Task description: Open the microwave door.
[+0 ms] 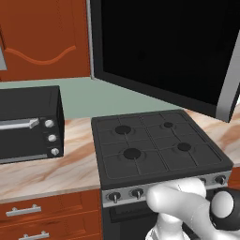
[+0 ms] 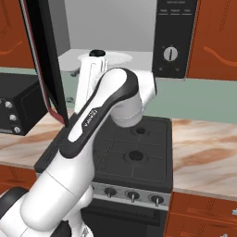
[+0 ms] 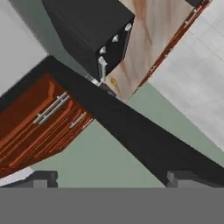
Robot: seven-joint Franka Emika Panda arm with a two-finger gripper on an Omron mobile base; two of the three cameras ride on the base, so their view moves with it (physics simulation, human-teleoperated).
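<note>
Hand [image 3: 109, 177] spread beside microwave door [image 1: 164, 47], swung outward, handle upright.

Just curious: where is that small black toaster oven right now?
The toaster oven sits on the marble counter at the left base view's left, beside the stove.

You see the microwave [image 2: 173, 41] above the stove, its big black-glass microwave door [image 1: 161, 51] swung wide open.

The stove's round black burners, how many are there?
4 on the black stove top: back left, back right, front left, front right. In the right base view the white robot arm covers some.
</note>
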